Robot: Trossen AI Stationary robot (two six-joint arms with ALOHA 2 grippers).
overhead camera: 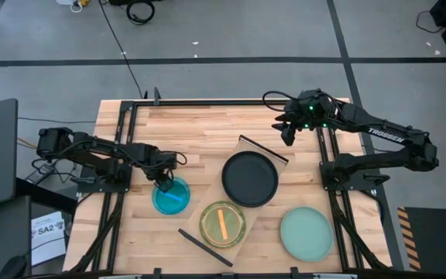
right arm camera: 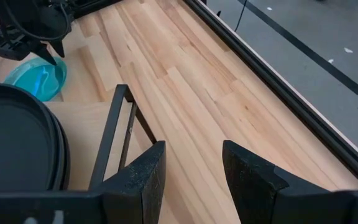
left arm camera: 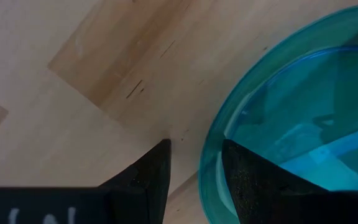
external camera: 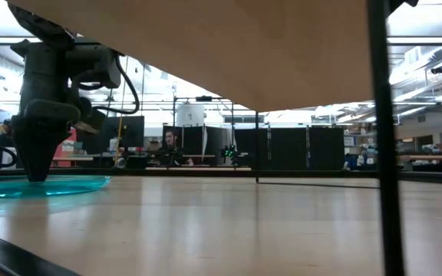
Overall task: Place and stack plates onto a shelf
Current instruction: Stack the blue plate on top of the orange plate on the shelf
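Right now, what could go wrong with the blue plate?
The left gripper has its fingers astride the blue plate's rim, not yet closed. A thin edge grip like that might slip or tip. On the shelf, the black plate and green plate leave little room.

glossy translucent blue plate, planked wooden table

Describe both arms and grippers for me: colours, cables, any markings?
Both arms are dark, jointed links with black cables looping along them. The right arm carries white TROSSEN lettering and green lights near its wrist. The left gripper and the right gripper each have two black, matte, wedge-shaped fingers.
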